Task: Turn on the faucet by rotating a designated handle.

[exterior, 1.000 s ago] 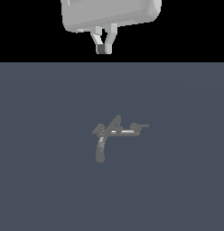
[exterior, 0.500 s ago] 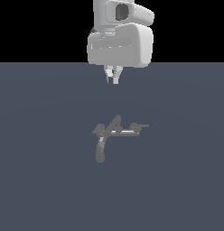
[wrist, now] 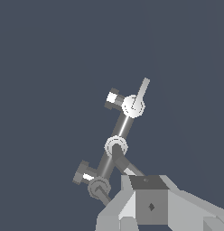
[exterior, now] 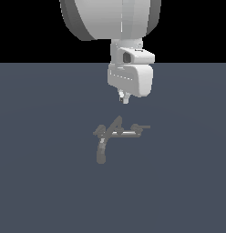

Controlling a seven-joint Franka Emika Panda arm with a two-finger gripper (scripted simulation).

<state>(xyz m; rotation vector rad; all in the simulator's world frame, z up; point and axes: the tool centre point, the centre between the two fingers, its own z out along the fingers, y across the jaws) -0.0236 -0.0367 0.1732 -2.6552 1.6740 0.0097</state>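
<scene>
gripper (exterior: 124, 98) hung above and behind faucet (exterior: 118, 133), touching nothing; fingers looked close together, could not tell if shut. faucet sat mid-floor. handle (exterior: 141, 128) was at bar's end on exterior view's right, thin lever (wrist: 142, 89) sticking out. risk: lever thin, fingers might slip off. might also bump slanted fin (exterior: 116, 124) or spout (exterior: 102, 149), or catch stubby knob (exterior: 100, 132) instead.
</scene>
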